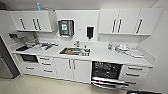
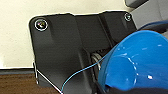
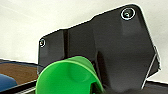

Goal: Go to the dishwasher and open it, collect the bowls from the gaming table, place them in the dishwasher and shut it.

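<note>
Now, with a blue bowl apparently gripped by the left arm and a green bowl by the right, approach the open dishwasher squarely, under the counter's right end.

no legible text, labels, brands or numbers on anything

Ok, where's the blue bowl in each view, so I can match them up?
Head view: looks at the open dishwasher, away from the arms.
Left wrist view: the blue bowl is close up, in front of the dark plate.
Right wrist view: a blue rounded edge beside the green bowl, probably the same bowl.
Shared landmark: the brown surface, seen in both wrist views.
</note>
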{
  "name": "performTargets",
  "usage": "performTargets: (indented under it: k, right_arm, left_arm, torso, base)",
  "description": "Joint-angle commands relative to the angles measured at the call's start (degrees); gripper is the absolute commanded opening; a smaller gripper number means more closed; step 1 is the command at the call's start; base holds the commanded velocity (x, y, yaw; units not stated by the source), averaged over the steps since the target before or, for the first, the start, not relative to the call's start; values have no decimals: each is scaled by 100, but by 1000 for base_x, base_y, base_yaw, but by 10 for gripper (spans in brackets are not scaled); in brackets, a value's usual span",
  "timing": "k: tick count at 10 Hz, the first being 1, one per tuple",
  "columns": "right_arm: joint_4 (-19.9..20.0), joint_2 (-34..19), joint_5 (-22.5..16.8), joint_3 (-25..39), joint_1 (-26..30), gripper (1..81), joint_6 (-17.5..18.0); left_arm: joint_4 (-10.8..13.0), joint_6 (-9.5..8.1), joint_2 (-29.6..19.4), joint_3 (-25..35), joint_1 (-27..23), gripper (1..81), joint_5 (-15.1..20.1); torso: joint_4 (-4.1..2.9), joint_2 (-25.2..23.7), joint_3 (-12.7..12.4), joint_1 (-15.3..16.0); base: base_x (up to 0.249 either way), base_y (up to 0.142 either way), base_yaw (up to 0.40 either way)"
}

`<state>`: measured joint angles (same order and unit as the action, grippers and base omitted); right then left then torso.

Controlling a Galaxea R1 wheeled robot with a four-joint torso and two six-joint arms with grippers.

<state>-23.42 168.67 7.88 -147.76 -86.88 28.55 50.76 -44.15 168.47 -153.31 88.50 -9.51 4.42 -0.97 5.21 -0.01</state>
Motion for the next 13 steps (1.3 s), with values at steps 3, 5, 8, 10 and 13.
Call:
performTargets:
  k: [3, 5, 8, 10, 13]
  right_arm:
    - [57, -1052, -243, 1295, 456, 10, 89]
    - [57, -974, -243, 1095, 456, 10, 81]
    - [30, -710, -357, 724, 465, 10, 81]
    - [22, -683, -357, 715, 474, 10, 81]
    - [13, -683, -357, 714, 466, 10, 81]
  left_arm:
    - [-14, -76, -279, 126, -171, 10, -587]
    - [-5, -76, -252, 126, -171, 10, -587]
    - [13, -76, -252, 126, -188, 10, -587]
    - [21, -76, -252, 126, -180, 10, -587]
    - [39, -76, -244, 126, -180, 10, -587]
  torso:
    - [0, 0, 0, 1]
    - [0, 0, 0, 1]
    - [0, 4, 2, 8]
    - [0, -2, 0, 1]
    - [0, -2, 0, 1]
  base:
    - [164, -73, 0]
    - [164, -74, 0]
    - [128, -24, 0]
    - [111, 0, 0]
    - [110, 0, 0]
